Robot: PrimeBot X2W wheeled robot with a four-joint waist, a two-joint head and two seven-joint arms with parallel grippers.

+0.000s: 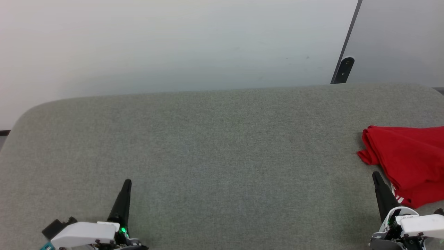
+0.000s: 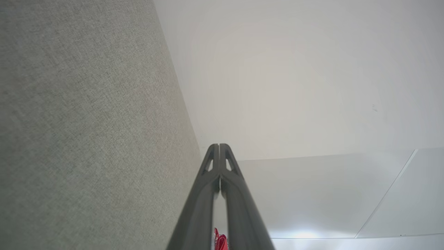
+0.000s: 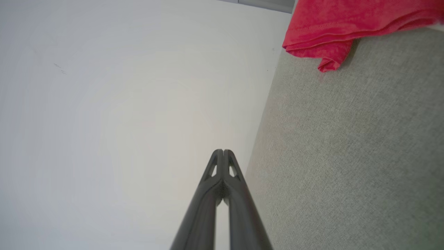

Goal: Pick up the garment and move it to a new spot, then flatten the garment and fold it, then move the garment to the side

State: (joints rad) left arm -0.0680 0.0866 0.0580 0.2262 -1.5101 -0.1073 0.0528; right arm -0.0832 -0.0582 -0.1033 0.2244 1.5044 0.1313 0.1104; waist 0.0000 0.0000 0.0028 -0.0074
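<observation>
Claws first: left gripper [image 1: 127, 182] and right gripper [image 1: 376, 175] both pinched fully shut, gripping nothing, parked low at the near edge. Just beyond the right tip, the garment [image 1: 409, 156]: red, lying in stacked layers at the right end of the grey padded table [image 1: 222, 139], running out of the head view. Probably folded and set aside by now. If so, hold the right fingers off the near hem; lift straight away, no dragging. Farther back, pale wall [image 1: 173, 41].
</observation>
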